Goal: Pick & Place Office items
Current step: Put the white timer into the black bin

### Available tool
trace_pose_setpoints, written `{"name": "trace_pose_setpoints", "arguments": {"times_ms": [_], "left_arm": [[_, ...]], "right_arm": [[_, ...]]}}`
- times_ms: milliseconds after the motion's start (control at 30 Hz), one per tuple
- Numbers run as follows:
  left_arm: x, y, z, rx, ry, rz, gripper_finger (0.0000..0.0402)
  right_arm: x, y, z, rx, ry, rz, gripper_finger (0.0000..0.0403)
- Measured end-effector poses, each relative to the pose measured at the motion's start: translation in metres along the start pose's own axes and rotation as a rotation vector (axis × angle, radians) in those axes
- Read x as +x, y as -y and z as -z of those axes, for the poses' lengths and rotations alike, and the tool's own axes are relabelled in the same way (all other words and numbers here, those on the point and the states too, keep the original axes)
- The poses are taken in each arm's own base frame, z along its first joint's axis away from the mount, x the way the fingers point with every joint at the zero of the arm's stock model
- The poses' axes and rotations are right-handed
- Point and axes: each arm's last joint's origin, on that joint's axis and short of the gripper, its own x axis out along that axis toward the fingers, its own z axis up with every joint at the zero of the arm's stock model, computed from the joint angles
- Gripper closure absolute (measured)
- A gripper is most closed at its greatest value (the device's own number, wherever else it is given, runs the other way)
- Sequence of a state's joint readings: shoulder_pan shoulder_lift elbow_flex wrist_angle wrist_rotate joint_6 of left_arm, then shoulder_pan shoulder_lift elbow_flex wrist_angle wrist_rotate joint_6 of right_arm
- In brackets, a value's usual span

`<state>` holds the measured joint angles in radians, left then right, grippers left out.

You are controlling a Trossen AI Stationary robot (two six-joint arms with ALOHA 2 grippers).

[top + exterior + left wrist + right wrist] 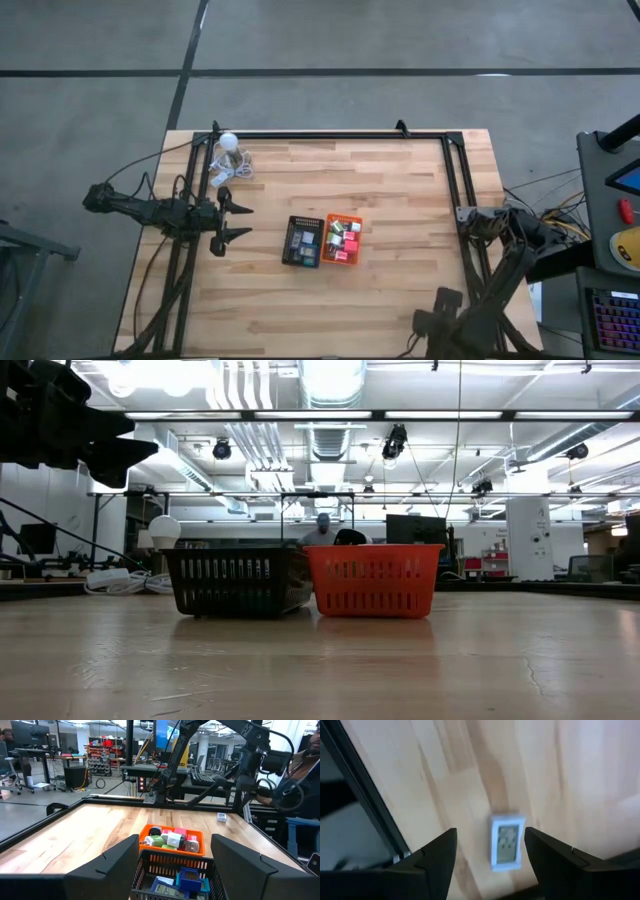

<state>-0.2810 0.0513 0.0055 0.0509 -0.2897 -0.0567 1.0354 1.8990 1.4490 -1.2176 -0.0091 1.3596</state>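
Observation:
The office items are small red, pink, green and white blocks in the orange tray, and blue blocks and flat dark pieces in the black tray. The two trays stand side by side at mid-table. My left gripper is open, level, left of the black tray and pointing at it. My right gripper is open near the table's right rail, looking down. A small white rectangular device lies flat on the wood below it, between its fingers and untouched.
A white ball with coiled grey cable sits at the far left corner. A black metal frame runs along the table's far, left and right edges. Bare wood lies in front of the trays. A person shows far behind the table.

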Motion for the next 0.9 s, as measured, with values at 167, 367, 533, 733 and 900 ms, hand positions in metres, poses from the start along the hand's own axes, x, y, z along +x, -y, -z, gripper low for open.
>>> {"name": "trace_pose_setpoints", "arguments": {"times_ms": [167, 367, 533, 733, 900], "left_arm": [[0.000, 0.000, 0.000, 0.000, 0.000, 0.000, 0.0149], [0.000, 0.000, 0.000, 0.000, 0.000, 0.000, 0.0149], [0.000, 0.000, 0.000, 0.000, 0.000, 0.000, 0.0149], [0.000, 0.000, 0.000, 0.000, 0.000, 0.000, 0.0149], [0.000, 0.000, 0.000, 0.000, 0.000, 0.000, 0.0149]], "right_arm": [[-0.004, 0.001, 0.007, -0.011, 0.064, 0.005, 0.0174], [-0.004, 0.003, 0.020, 0.273, 0.060, 0.035, 0.0174], [-0.005, 0.004, 0.029, 0.304, 0.064, 0.052, 0.0174], [-0.007, 0.004, 0.031, 0.298, 0.064, 0.033, 0.0174], [-0.010, 0.007, 0.031, 0.293, 0.064, 0.023, 0.0174]]}}
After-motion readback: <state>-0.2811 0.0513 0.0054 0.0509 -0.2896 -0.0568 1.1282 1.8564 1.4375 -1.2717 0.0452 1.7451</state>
